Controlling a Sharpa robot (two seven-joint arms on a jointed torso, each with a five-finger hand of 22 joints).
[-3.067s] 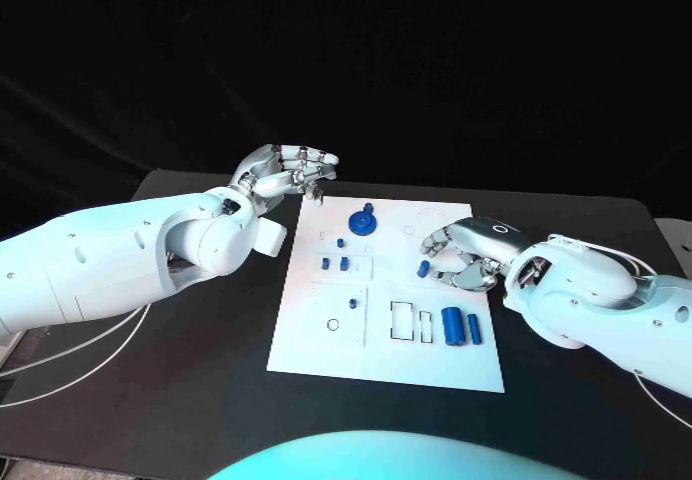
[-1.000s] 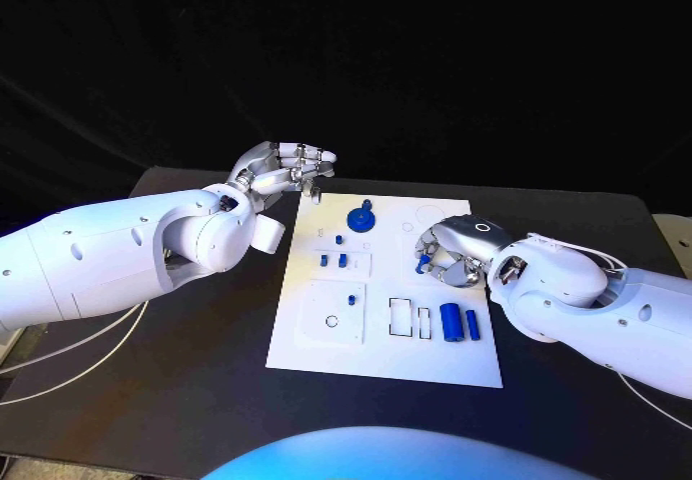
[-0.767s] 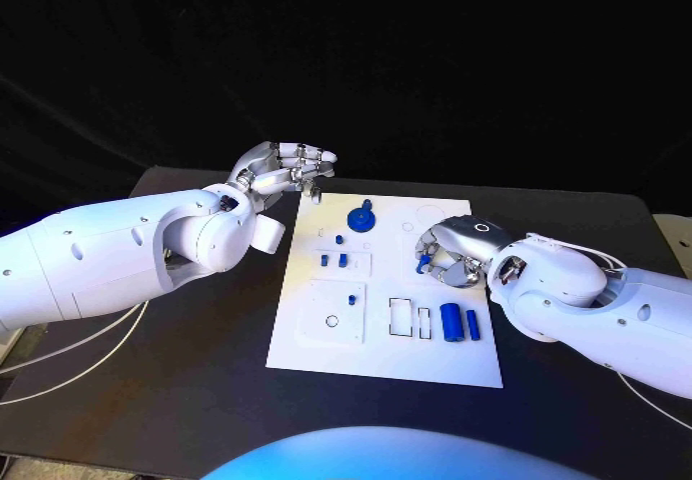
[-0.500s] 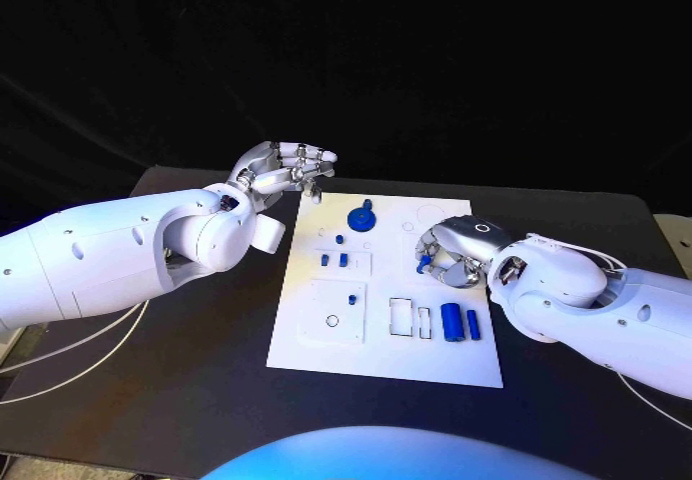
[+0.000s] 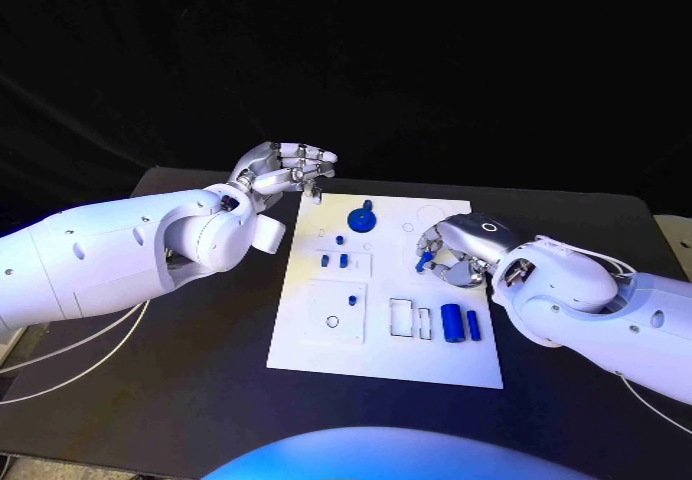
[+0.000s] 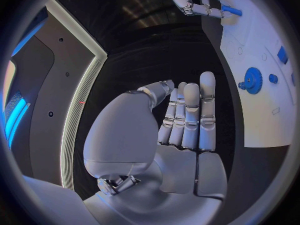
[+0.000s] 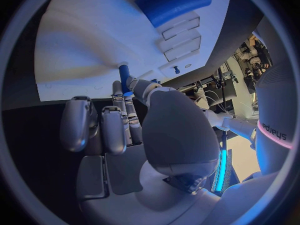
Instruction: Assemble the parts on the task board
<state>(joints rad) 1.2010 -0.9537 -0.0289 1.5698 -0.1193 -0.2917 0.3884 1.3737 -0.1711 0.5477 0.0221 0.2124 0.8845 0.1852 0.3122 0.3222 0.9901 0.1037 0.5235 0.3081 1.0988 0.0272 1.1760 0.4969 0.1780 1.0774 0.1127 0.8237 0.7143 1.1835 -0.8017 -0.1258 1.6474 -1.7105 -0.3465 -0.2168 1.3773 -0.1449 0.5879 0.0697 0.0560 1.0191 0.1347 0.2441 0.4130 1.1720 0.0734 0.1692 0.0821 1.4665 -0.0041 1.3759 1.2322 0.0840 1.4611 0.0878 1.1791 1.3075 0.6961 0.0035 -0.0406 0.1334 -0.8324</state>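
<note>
A: One small blue peg (image 5: 426, 262), pinched in right hand (image 5: 459, 252) fingers (image 7: 123, 106), held just over the white task board (image 5: 332, 345) near its right edge.
B: Handling?
A: Looks light, rigid, smooth, likely slippery. Best gripped mid-shaft, tip left free for insertion.
B: Left hand (image 5: 284, 170)?
A: Partly open, holding nothing, hovering by the board's far left corner above the bench (image 5: 173, 380).

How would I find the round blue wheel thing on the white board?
Start at the white task board on the black table. Near its far edge sits the blue wheel. It alone is round and toothed like a gear; the other blue parts are small pegs or cylinders.
</note>
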